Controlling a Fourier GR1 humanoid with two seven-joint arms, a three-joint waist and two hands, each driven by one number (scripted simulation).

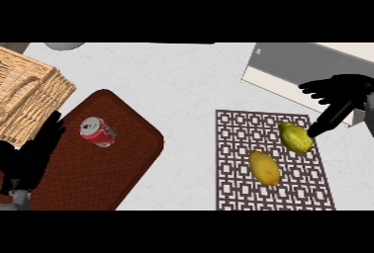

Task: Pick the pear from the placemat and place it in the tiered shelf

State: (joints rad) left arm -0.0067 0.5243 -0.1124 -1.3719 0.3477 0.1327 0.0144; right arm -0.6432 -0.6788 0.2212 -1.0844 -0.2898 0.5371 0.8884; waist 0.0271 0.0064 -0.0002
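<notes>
Reaching with my right hand (337, 97), fingers spread and holding nothing, I'm closing on the pear (296, 137) at the placemat's (241, 163) one o'clock corner; next I'm curling around it

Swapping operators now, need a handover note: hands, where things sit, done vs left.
Right robot hand: open, one finger reaching down to the pear, nothing gripped.
Left robot hand: resting open at the view's left edge.
Pear lies on the patterned placemat, near its right edge, beside a yellow fruit.
Tiered shelf stands at upper right, nothing visible in it.
Red can lies on the brown board.
Done: approach. Left: grasp, lift, place in shelf.
</notes>
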